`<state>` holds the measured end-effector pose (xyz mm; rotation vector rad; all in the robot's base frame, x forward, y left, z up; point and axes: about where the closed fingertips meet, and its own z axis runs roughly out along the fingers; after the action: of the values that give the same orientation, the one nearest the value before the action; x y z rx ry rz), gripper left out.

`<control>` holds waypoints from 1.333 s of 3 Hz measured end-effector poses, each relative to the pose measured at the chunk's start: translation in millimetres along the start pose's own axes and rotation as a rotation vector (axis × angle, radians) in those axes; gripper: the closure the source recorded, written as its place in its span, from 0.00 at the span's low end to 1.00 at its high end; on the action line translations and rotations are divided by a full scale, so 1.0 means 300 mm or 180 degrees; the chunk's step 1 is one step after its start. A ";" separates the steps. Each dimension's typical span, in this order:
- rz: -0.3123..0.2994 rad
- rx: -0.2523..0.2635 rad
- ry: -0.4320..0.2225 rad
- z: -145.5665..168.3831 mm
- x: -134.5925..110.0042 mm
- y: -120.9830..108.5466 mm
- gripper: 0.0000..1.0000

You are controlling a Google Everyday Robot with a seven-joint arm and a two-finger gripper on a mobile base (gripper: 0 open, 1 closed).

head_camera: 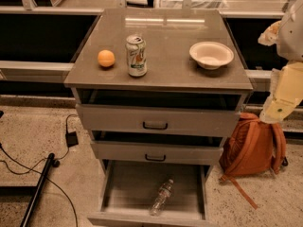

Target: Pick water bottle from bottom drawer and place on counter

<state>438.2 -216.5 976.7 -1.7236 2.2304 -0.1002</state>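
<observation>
Water bottle [162, 197]: lying on its side in the open bottom drawer [110, 193]. Gripper [269, 33]: raised right of the counter [165, 41]; spread wide.

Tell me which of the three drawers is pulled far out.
The bottom drawer: its tray is exposed, with the water bottle lying inside; the upper two are barely open. The gripper hangs beside the counter, at the picture's right edge.

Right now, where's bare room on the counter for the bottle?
Widest gap: between can and bowl. The back strip of the counter is bare too. Tight between orange and can. The gripper hangs off the right side, above the backpack.
</observation>
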 end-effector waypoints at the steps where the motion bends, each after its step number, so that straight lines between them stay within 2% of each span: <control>1: -0.0001 0.0004 0.0000 -0.001 0.000 0.000 0.00; 2: 0.0021 -0.0116 -0.0092 0.142 0.007 0.006 0.00; 3: -0.0166 -0.0308 -0.0357 0.372 -0.006 0.096 0.00; 4: -0.0470 -0.0473 -0.0481 0.648 0.045 0.230 0.00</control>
<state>427.9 -184.1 772.7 -1.9042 2.0462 0.1614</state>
